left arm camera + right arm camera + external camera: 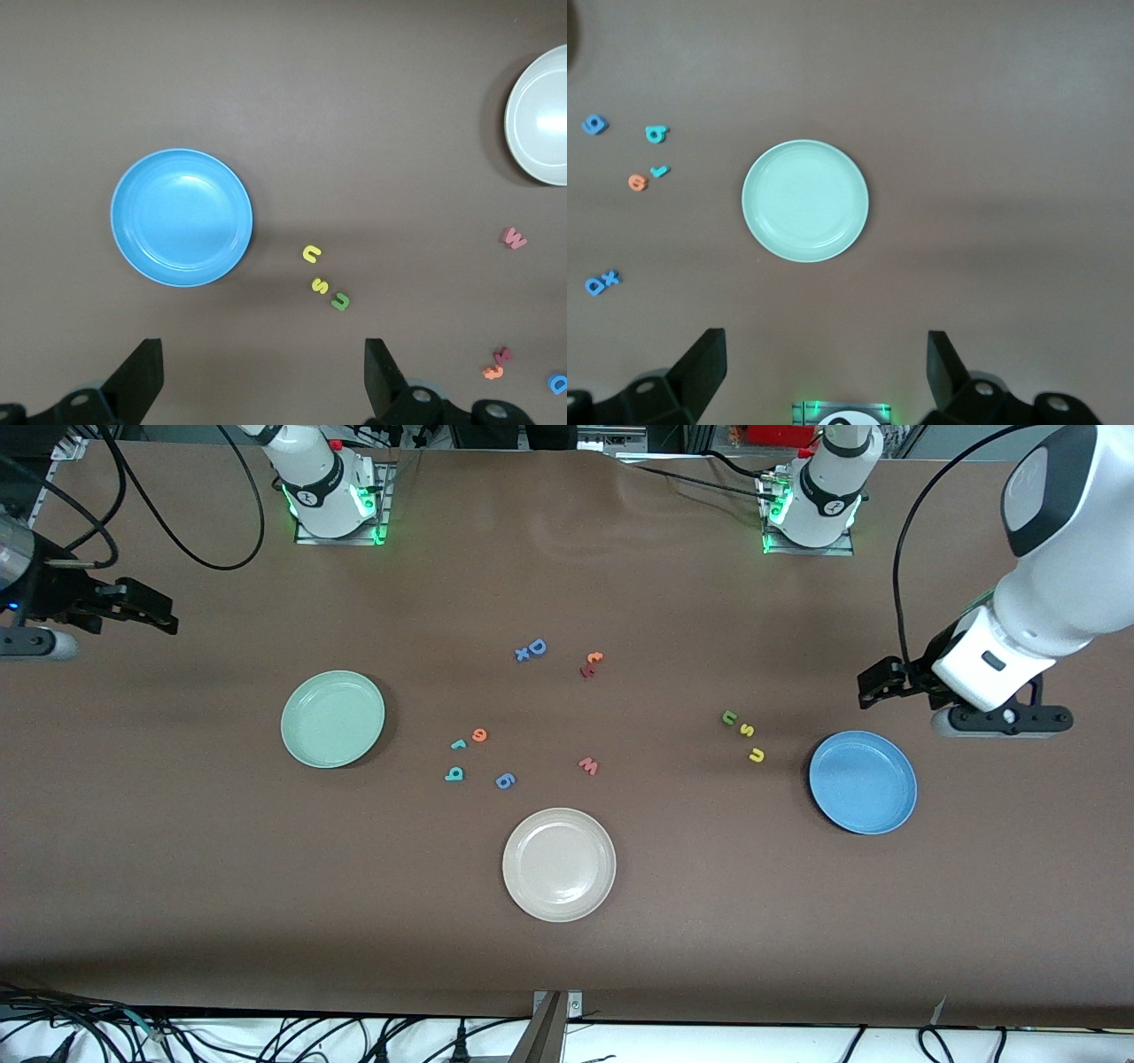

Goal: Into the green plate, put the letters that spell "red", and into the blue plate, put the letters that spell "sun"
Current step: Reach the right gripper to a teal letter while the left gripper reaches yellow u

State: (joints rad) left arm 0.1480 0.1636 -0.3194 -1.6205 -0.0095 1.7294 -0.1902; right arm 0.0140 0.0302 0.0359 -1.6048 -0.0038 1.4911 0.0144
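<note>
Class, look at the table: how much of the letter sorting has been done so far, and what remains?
Nothing is done yet. The green plate and blue plate hold no letters. The r, e and d lie on the table, as do the s, u and n. Nothing is in hand: the left pincer and right pincer wait open. All six letters remain.

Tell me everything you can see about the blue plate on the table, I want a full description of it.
The blue plate is round, shallow and medium blue, with a raised rim and a smooth, slightly glossy surface that looks like plastic. It lies flat and upright on the brown table, toward the left arm's end. It is empty; nothing touches it except the table. The yellow "u" lies closest to it, apart from its rim. The open left pincer is above the table beside the plate, not in contact.
</note>
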